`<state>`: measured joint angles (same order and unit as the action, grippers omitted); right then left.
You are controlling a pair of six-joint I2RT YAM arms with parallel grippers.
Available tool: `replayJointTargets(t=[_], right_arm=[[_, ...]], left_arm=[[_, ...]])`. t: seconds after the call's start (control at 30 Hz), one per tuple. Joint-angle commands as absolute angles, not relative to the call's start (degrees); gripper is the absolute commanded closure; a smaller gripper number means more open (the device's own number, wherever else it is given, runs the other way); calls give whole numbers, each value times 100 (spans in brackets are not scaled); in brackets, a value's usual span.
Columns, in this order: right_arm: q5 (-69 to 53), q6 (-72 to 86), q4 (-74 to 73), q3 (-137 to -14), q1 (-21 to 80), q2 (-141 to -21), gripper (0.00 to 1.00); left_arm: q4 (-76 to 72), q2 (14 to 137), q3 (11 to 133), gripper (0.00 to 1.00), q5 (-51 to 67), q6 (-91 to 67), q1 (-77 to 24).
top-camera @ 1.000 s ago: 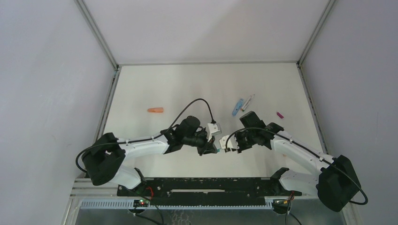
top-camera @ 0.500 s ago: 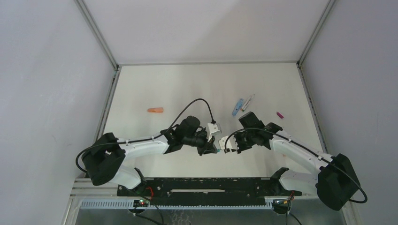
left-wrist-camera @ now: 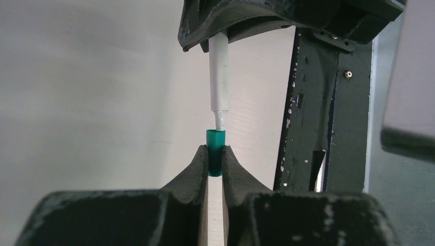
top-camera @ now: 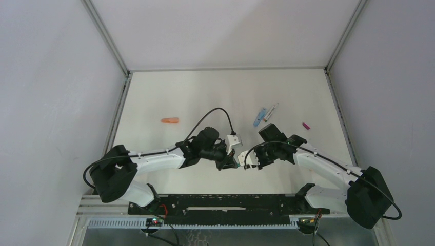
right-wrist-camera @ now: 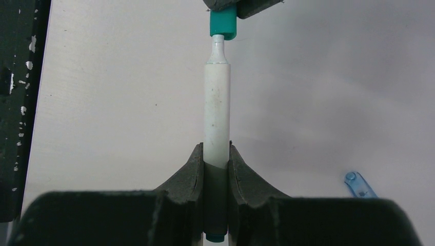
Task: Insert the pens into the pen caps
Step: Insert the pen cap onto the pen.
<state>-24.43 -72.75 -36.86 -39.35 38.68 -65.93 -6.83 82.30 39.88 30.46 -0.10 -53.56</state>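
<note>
We're mid-insertion at frame centre: left end effector (left-wrist-camera: 215,156) pinches the teal cap (left-wrist-camera: 215,137), right end effector (right-wrist-camera: 216,154) pinches the pen (right-wrist-camera: 216,102), tip at the cap's mouth. Next probably needs a straight push.

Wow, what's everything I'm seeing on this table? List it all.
teal cap: one, teal, in the left claw
white pen: one, white, in the right claw, tip at the teal cap's mouth
orange object: one, orange, left of centre
blue object: one, light blue, right of centre
grey pen: one, silvery-grey, beside the blue object
magenta cap: one, magenta, near the right edge
table: one, white
claws: two, black, each gripping
arms: two, white and black, left arm, right arm
</note>
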Motion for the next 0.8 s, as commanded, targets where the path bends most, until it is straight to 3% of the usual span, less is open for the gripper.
replayJointTargets(t=[0.0, 0.4, 0.57, 0.77], right_arm=[[-2509, -7159, -3536, -3918, 4010, -6621, 100], [-2672, -7074, -3454, -3927, 4252, -6558, 100], [-3300, -7032, -3616, -3988, 4106, -6348, 100], [-4095, -6917, -3839, -4128, 3497, -6029, 100]], left_arm=[[-914, 8315, 4391, 100, 3193, -136, -5401], [-987, 8507, 4618, 100, 3395, -299, -5440], [-897, 8645, 4813, 99, 3470, -580, -5408], [-857, 8416, 5001, 85, 3381, -1008, -5319]])
